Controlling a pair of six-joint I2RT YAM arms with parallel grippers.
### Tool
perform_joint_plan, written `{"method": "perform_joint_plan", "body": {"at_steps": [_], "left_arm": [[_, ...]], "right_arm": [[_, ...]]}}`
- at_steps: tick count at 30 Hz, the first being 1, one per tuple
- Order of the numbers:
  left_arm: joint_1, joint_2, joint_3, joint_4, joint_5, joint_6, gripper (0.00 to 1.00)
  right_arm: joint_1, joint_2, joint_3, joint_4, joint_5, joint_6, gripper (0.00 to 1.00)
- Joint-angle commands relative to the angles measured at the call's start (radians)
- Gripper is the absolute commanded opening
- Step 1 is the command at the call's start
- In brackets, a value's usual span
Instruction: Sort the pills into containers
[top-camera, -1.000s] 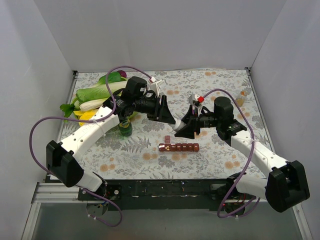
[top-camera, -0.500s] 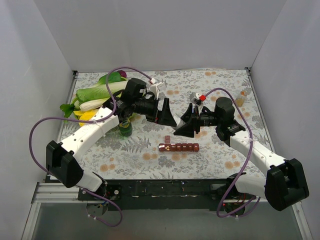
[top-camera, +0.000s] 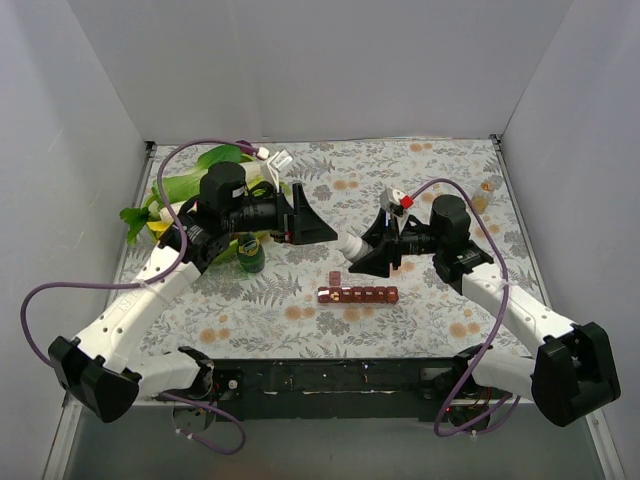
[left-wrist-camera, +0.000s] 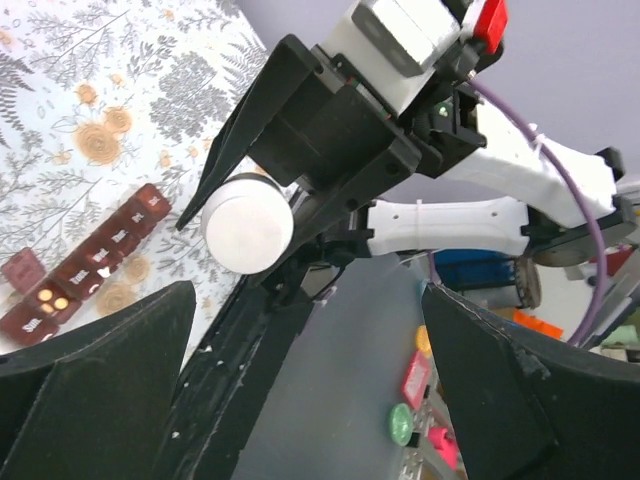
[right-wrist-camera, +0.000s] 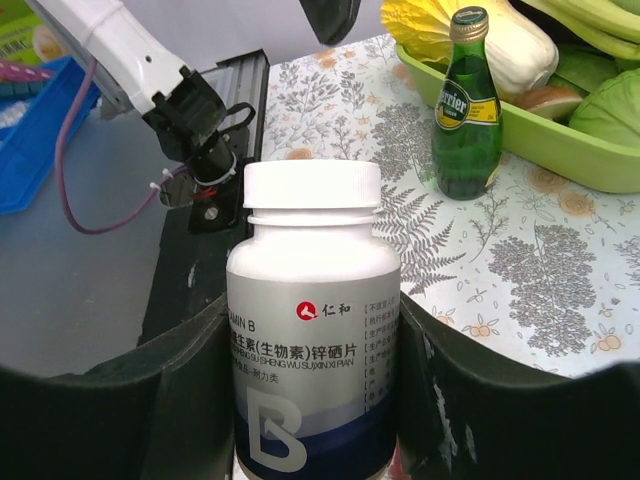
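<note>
The containers (top-camera: 357, 294) are a dark red-brown strip of small square compartments lying on the flowered table; they also show in the left wrist view (left-wrist-camera: 95, 262). The second lid from the left end is up, and two small orange dots lie in an open compartment; I cannot tell whether they are pills. My right gripper (top-camera: 364, 252) (right-wrist-camera: 312, 400) is shut on a white-capped vitamin bottle (right-wrist-camera: 312, 320), held on its side above the table with the cap (left-wrist-camera: 247, 222) on. My left gripper (top-camera: 312, 228) (left-wrist-camera: 310, 400) hangs open and empty, a short way left of the cap.
A dark green glass bottle (top-camera: 250, 256) (right-wrist-camera: 468, 110) stands left of the strip. Behind it a lime-green tray (right-wrist-camera: 560, 150) holds leafy vegetables (top-camera: 190, 185). White walls close in the table on three sides. The black frame rail (top-camera: 330, 375) runs along the near edge.
My left gripper has opened wide and drawn back to the left, away from the bottle's cap, with its whole arm swinging left. The right gripper and bottle have barely moved.
</note>
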Motion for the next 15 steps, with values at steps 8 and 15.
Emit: {"method": "perform_joint_plan", "body": {"at_steps": [8,15], "left_arm": [[0.020,-0.061,-0.167,0.313,-0.057,-0.464,0.98],[0.020,-0.050,-0.173,0.259,-0.074,-0.540,0.98]], "right_arm": [[-0.001,-0.060,0.099,-0.277,0.011,-0.413,0.03],[0.002,-0.067,0.156,-0.440,0.046,-0.617,0.03]]}}
